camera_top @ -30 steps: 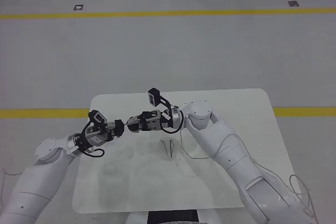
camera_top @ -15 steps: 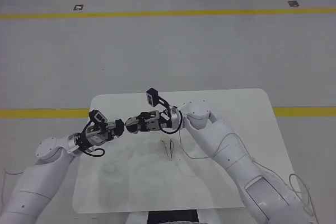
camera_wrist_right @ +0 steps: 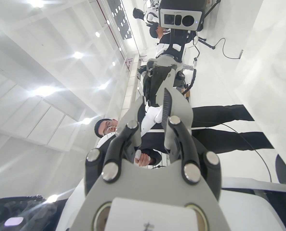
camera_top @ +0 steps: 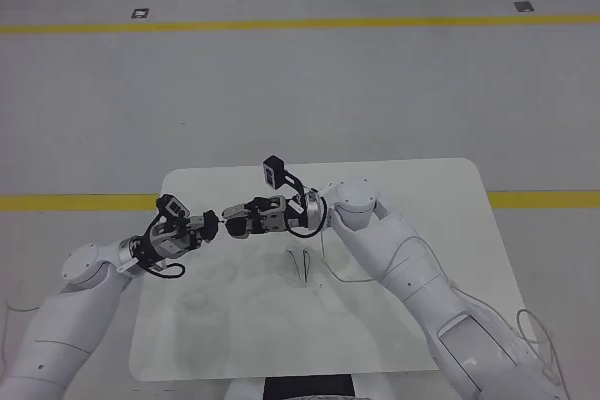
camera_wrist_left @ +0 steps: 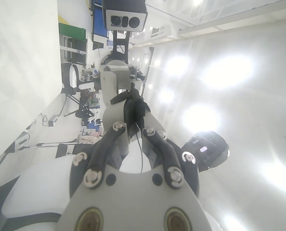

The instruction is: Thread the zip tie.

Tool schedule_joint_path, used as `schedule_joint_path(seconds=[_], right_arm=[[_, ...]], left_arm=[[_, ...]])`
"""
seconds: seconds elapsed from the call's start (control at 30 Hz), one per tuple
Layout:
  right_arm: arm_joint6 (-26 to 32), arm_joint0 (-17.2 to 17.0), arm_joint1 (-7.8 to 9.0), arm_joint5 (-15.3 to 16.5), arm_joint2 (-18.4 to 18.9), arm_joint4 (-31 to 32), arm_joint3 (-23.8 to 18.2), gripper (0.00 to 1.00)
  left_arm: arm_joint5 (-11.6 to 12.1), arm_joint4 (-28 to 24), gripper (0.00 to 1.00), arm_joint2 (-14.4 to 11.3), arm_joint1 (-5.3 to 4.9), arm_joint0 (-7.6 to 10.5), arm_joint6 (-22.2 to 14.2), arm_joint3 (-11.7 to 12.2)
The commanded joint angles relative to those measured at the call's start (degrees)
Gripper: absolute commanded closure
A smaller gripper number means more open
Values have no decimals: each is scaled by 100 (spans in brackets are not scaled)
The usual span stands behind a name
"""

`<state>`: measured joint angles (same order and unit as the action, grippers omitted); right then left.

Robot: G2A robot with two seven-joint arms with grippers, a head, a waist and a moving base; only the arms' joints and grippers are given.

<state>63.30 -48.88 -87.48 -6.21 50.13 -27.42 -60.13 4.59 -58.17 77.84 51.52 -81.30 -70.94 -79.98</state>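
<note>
Over the table, seemingly mid-threading: left gripper clamped on the thin black zip tie, right gripper just beside it, fingers slightly apart; next, likely fine alignment of strap and head.

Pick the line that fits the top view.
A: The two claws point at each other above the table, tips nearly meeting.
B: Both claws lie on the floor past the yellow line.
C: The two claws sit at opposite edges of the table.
A: the left claw and the right claw face each other with their tips almost touching, above the table.
</note>
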Motion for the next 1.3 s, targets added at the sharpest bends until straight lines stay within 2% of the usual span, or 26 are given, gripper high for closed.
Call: schedule_joint_path(seconds=[0.0,0.2,0.3,0.63,0.7,0.73,0.77,0.8,0.9,0.97,1.03,1.17,1.27], right_arm=[[-41,-28,33,10,78,29,-27,0],[-191,-199,203,-76,428,302,-332,0],[-189,-234,230,-92,473,355,-407,0],[-189,-234,230,-92,473,355,-407,0],[-189,-234,230,-92,473,355,-407,0],[-189,-234,230,-92,473,355,-407,0],[-338,-249,243,-88,468,508,-444,0],[-469,-249,276,-130,474,774,-535,0],[-629,-227,389,-358,561,1480,-759,0],[-664,-188,490,-643,556,2263,-1008,0],[-552,-172,590,-910,543,2971,-1285,0],[-50,-97,783,-1177,507,4287,-1638,0],[303,-90,858,-1122,478,4683,-1810,0]], left_arm=[[19,-5,100,32,-1,-5,-19,13],[208,-158,100,208,-3,-63,-177,95],[435,-305,100,310,6,-92,-327,135],[468,-272,100,314,7,-86,-287,127],[1092,213,100,349,12,-75,-52,120],[1328,250,100,360,23,-87,-22,151],[1489,177,100,383,40,-94,60,193],[1489,108,100,424,64,-79,72,183],[1489,380,100,745,141,-5,32,108],[1489,390,100,972,259,-19,-23,86],[1489,398,100,1191,397,-10,-132,103],[1489,424,100,1462,654,9,-512,253],[1489,441,100,1465,669,6,-556,280]])
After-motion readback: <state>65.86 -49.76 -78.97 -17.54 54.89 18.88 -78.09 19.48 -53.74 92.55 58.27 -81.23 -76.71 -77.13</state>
